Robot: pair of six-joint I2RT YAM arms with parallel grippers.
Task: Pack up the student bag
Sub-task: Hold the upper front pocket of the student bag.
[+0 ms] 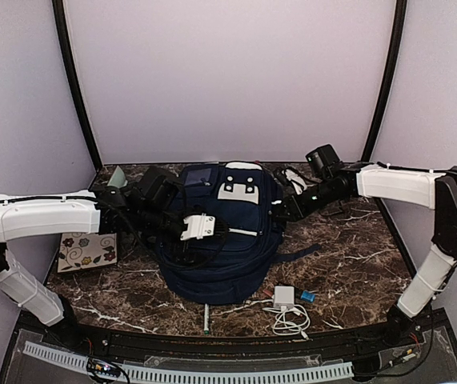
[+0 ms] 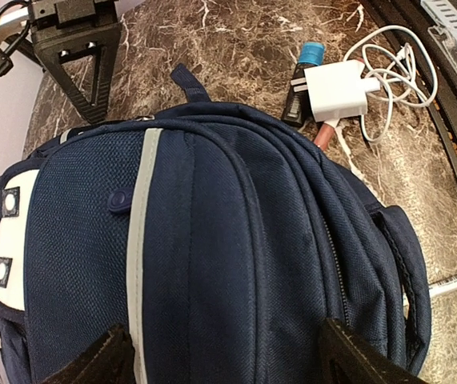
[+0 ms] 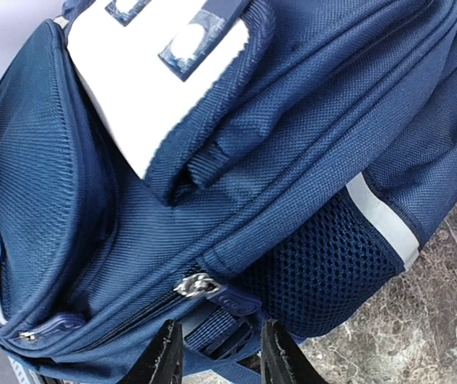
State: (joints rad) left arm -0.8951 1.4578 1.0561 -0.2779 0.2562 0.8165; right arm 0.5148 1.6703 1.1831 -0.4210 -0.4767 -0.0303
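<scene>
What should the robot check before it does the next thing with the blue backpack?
1. The backpack is open for packing: not ok, the zipper by the right tool looks shut.
2. The right tool is near the zipper pull: ok, the pull sits just ahead of its fingertips.
3. The left tool is free: ok, open and empty over the backpack.
4. The charger and pen are reachable: ok, likely; both lie on the table beside the backpack.
5. Room inside: cannot tell, the inside is hidden.
</scene>
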